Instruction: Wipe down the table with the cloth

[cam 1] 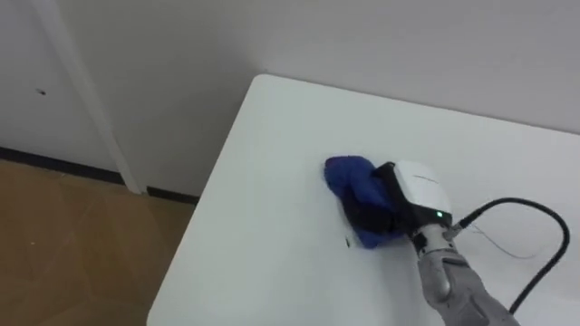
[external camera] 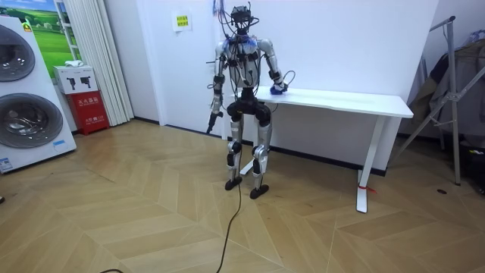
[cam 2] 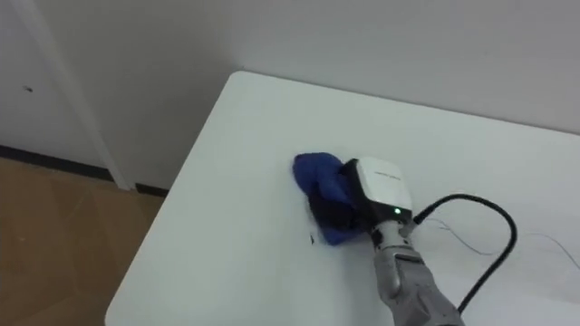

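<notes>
Right hand (cam 1: 419, 192): white shell, green light, black cable; grey forearm.

Head eyes look down, close, at table (cam 1: 272, 181) corner; room camera far, shares it.

Soft blue cloth (cam 1: 349, 178) on smooth, matt white table (cam 1: 263, 217).

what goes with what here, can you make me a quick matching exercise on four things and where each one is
1 blue cloth
2 right hand
3 left hand
4 washing machines

a hangs beside the robot's hip
b on the table, under a hand
c room view's left edge
d on top of the cloth

Pairs: 1-b, 2-d, 3-a, 4-c
</notes>
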